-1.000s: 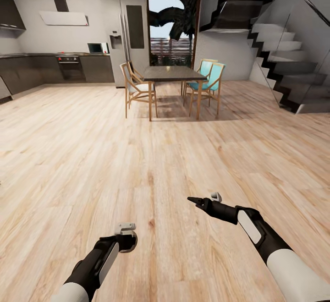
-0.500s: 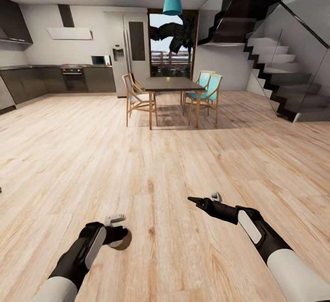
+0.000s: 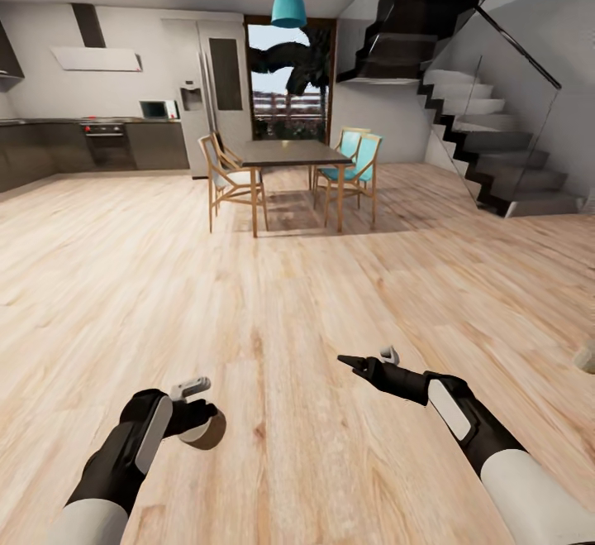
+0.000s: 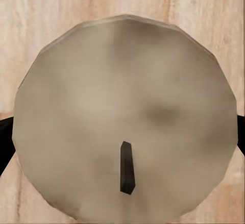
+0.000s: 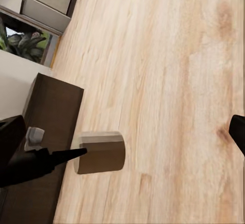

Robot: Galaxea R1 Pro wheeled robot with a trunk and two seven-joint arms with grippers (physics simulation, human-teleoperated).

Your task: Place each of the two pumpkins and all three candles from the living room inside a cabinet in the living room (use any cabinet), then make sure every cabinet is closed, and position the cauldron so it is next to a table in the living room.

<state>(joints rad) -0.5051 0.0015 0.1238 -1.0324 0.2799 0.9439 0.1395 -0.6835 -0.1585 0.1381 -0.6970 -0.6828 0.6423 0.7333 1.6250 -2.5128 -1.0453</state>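
Left claw (image 3: 197,414), low over the floor (image 3: 273,280), is clamped on a candle (image 3: 207,430). My left wrist camera looks straight onto its pale round end (image 4: 125,96), where a dark wick (image 4: 126,168) lies, and black fingers (image 4: 4,142) press at either side.

Far off stand the grey kitchen units (image 3: 124,146). A dark table (image 3: 291,153) with four chairs sits under a teal lamp (image 3: 288,6), and stairs (image 3: 487,140) climb past it.

Right claw (image 3: 364,360) hangs empty above the boards, pointing toward my left. Its fingers (image 5: 56,157) stand wide apart. Between them in my right wrist view, another candle (image 5: 99,152) shows upright against the floor, just beside a dark-brown cabinet (image 5: 48,147). I cannot tell whether that candle touches the cabinet. Something small and pale (image 3: 586,356) sits at the far right edge of my head view, cut off.
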